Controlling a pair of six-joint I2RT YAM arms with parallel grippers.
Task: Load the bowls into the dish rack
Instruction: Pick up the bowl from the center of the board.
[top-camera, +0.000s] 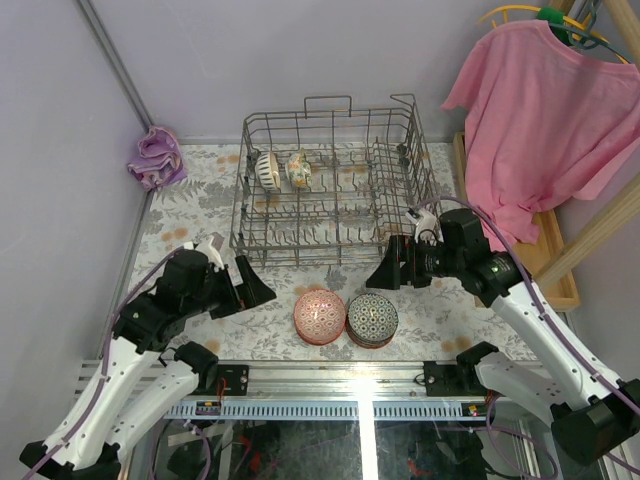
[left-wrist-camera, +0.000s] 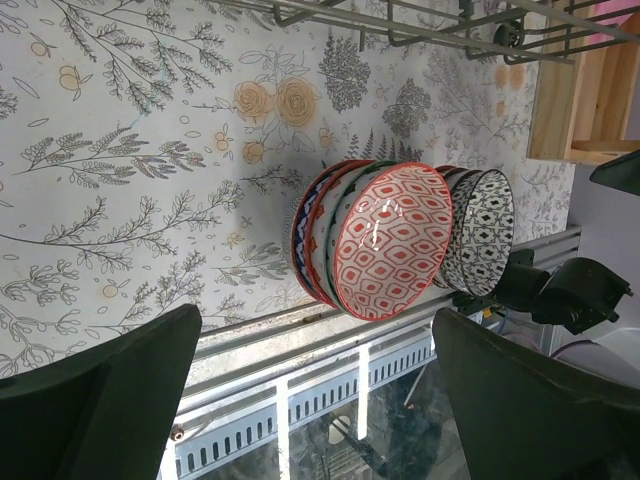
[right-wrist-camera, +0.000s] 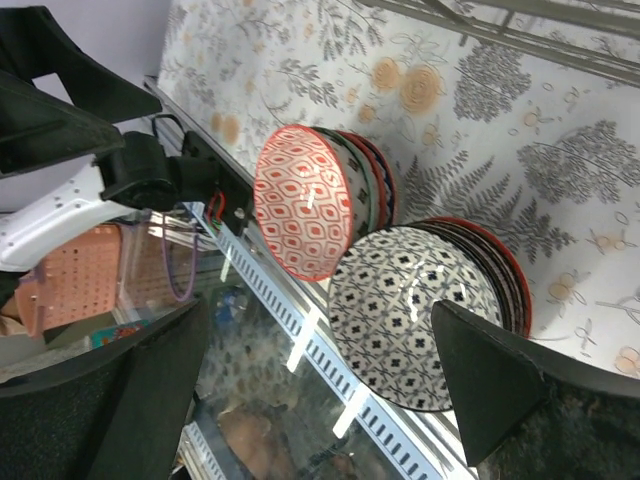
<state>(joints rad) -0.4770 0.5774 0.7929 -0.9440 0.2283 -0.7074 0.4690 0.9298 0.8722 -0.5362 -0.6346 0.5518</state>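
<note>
Working table (top-camera: 200, 215): I see a floral-print cloth covering it, with both arm bases at the near edge.
Dish rack (top-camera: 330, 262): the grey wire basket sits at the middle of the table toward the far side. Its tall sides are upright and rows of tines run across the floor.
Pink shirt (top-camera: 545, 120): it hangs on a yellow hanger to the right of the rack, off the table.
Left gripper (top-camera: 252, 283): on my screen its fingers are spread wide with nothing between them. It hovers near the rack's front left corner, and its wrist view faces the stacked bowls.
Right gripper (top-camera: 390, 265): its fingers are likewise spread apart and hold nothing. It is raised by the rack's front right corner, and its wrist view also faces the stacks.
Red-patterned stack (top-camera: 319, 315): several nested bowls rest on the cloth between the rack and the near edge, on the left of the pair.
Black-and-white stack (top-camera: 372, 318): a second nested pile stands just beside the red one, on its right.
Purple cloth (top-camera: 157, 157): it lies crumpled at the far left corner against the wall.
Racked bowls (top-camera: 267, 168): two stand on edge among the tines at the rack's back left, one grey-striped. The other (top-camera: 298, 170) is orange-green floral, just beside it.
</note>
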